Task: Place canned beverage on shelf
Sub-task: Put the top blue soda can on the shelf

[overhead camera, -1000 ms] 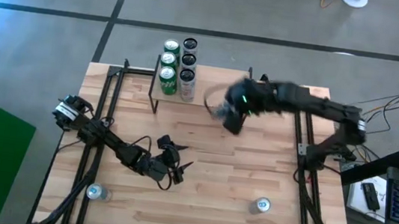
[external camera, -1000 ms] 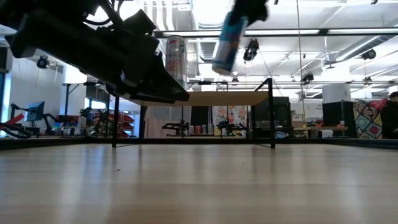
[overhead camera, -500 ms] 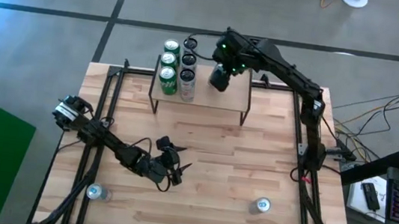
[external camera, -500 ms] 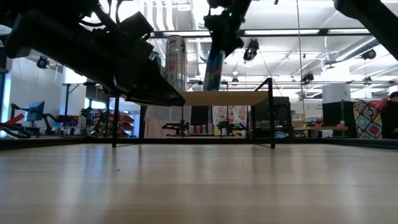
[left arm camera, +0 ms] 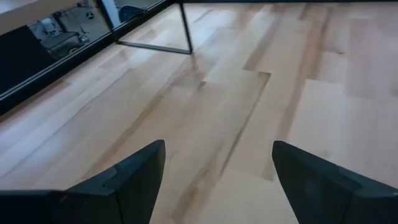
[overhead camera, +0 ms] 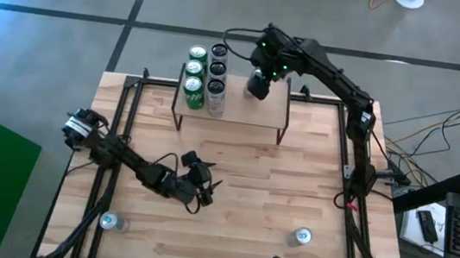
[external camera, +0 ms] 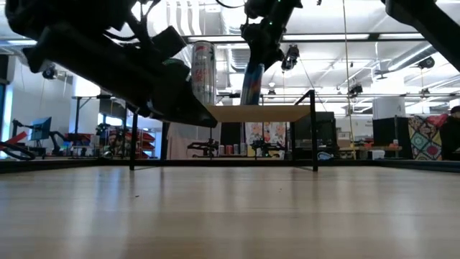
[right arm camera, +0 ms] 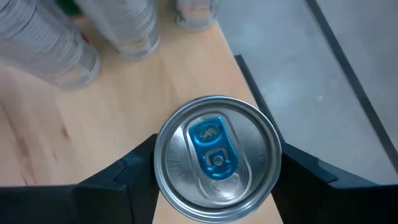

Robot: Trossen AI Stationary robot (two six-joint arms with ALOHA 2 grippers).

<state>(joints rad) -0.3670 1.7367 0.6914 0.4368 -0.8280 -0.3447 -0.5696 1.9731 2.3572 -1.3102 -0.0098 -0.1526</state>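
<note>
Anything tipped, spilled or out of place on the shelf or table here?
Nothing stands out. The cans on the shelf stand upright in tidy rows, the right gripper holds another can upright over it, and the two cans near the table's front edge stand upright too.

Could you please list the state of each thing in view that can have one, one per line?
Right gripper: over the shelf, fingers closed on the blue-tab can.
Blue-tab can: upright, held; whether its base rests on the shelf cannot be told.
Left gripper: open, empty, over bare tabletop.
Shelf: standing, holds cans at its left end.
Shelved cans: upright, grouped.
Two table cans: upright near the front edge.
</note>
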